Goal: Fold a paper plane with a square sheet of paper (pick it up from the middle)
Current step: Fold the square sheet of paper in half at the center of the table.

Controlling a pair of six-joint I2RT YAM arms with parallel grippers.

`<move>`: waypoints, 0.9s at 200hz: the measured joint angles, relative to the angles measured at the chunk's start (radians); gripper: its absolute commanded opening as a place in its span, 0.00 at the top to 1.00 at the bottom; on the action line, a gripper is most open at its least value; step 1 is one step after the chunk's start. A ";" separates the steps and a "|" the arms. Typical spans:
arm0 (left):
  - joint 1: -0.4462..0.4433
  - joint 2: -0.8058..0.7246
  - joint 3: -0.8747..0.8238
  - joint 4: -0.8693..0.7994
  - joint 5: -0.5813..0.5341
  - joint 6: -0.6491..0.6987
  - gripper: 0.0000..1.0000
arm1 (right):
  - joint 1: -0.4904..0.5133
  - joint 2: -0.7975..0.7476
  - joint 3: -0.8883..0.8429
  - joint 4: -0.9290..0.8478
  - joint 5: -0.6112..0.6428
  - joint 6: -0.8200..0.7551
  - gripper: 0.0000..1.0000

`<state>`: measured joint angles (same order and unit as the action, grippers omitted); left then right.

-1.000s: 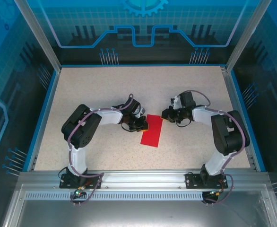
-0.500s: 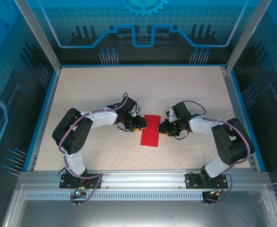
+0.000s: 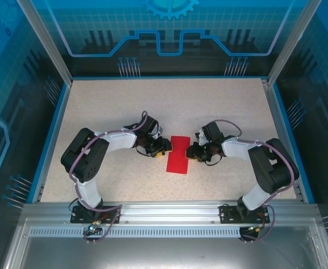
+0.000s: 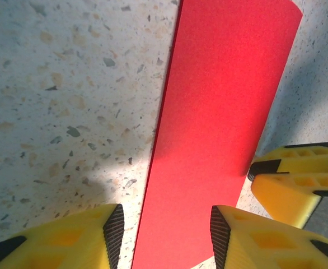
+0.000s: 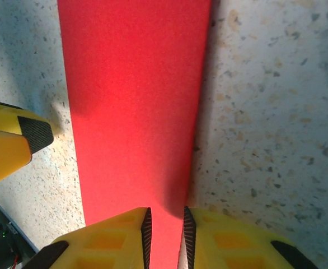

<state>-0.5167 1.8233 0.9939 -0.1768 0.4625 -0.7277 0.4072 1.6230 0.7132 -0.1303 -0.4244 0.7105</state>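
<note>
Speckled beige table [image 3: 209, 106], rimmed in blue, carries 2 arms bolted at its near edge, both bent inward toward a red sheet of paper [image 3: 178, 154] at mid-table. The sheet lies as a narrow rectangle, long side running away from the bases, with bare table all around it.

Just left of the sheet, the left end effector [image 4: 167, 227] holds its yellow fingers spread wide. Its black pads [image 4: 114, 228] stand on either side of the sheet's left edge, one over bare table, the other over the red surface.

Just right of the sheet, the right end effector [image 5: 167, 227] has its fingers drawn nearly together over the paper's edge. Red fills the thin gap between them, but whether the pads actually clamp it cannot be told. A shadow runs along that side of the sheet.

Beyond the paper, the table stretches bare to a blue patterned back wall [image 3: 169, 33] framed by aluminium posts [image 3: 46, 42].
</note>
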 measured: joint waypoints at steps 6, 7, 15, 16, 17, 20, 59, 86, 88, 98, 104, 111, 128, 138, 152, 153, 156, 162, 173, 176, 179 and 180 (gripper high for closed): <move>0.000 0.000 0.000 0.000 0.003 0.000 0.51 | 0.000 0.003 0.000 0.002 -0.001 0.000 0.75; 0.000 0.000 0.000 0.000 0.003 0.000 0.51 | 0.000 0.004 0.000 0.003 -0.001 0.000 0.75; 0.000 0.001 0.000 0.000 0.008 0.000 0.51 | 0.000 0.008 0.000 0.009 -0.002 0.000 0.75; 0.000 0.001 0.000 0.000 0.009 0.000 0.51 | 0.000 0.009 0.000 0.010 -0.002 0.000 0.75; 0.000 0.001 0.000 0.000 0.010 0.000 0.50 | 0.000 0.010 0.000 0.010 -0.002 0.000 0.75; 0.000 0.001 0.000 0.000 0.010 0.000 0.50 | 0.000 0.011 0.000 0.012 -0.002 0.000 0.75; 0.000 0.010 0.000 0.000 0.033 0.001 0.50 | -0.003 0.020 0.000 0.024 -0.001 0.000 0.76; 0.000 0.012 0.000 -0.002 0.033 0.001 0.50 | -0.009 0.003 -0.001 0.021 0.000 0.003 0.74; 0.000 0.012 0.000 -0.002 0.033 0.001 0.50 | -0.009 0.000 -0.001 0.019 0.000 0.003 0.74; 0.000 0.012 0.000 -0.002 0.033 0.001 0.51 | -0.011 -0.022 -0.001 0.018 -0.001 0.004 0.74; 0.000 0.012 0.000 -0.002 0.033 0.001 0.50 | -0.011 -0.034 -0.001 0.019 -0.002 0.005 0.74; 0.000 0.012 0.000 -0.002 0.033 0.001 0.50 | -0.011 -0.047 -0.001 0.022 -0.003 0.006 0.74; 0.000 0.012 0.000 -0.002 0.033 0.001 0.50 | -0.010 -0.058 -0.001 0.038 -0.010 0.015 0.73; 0.000 0.012 0.000 -0.002 0.033 0.001 0.50 | -0.010 -0.056 -0.001 0.045 -0.014 0.019 0.73; 0.000 0.012 0.000 -0.002 0.033 0.001 0.50 | -0.010 -0.048 -0.001 0.056 -0.027 0.027 0.73; 0.000 0.012 0.000 -0.002 0.033 0.001 0.50 | -0.010 -0.047 -0.001 0.056 -0.028 0.027 0.73; 0.000 0.012 0.000 -0.002 0.033 0.001 0.50 | -0.010 -0.045 -0.001 0.060 -0.029 0.028 0.73; 0.000 0.012 0.000 -0.002 0.033 0.001 0.51 | -0.010 -0.037 -0.001 0.065 -0.031 0.030 0.74; 0.000 0.012 0.000 -0.002 0.033 0.001 0.50 | -0.010 -0.021 -0.001 0.071 -0.031 0.034 0.74; 0.000 0.012 0.000 -0.002 0.033 0.001 0.50 | -0.010 -0.017 -0.002 0.071 -0.030 0.034 0.74; 0.000 0.012 0.000 -0.002 0.033 0.001 0.50 | -0.010 -0.013 -0.003 0.072 -0.029 0.034 0.74; 0.000 0.012 0.000 -0.002 0.033 0.001 0.50 | -0.010 -0.012 -0.003 0.072 -0.029 0.034 0.74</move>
<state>-0.5167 1.8355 0.9939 -0.1783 0.4953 -0.7269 0.3969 1.6112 0.7101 -0.0578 -0.4530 0.7448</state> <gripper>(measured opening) 0.496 0.265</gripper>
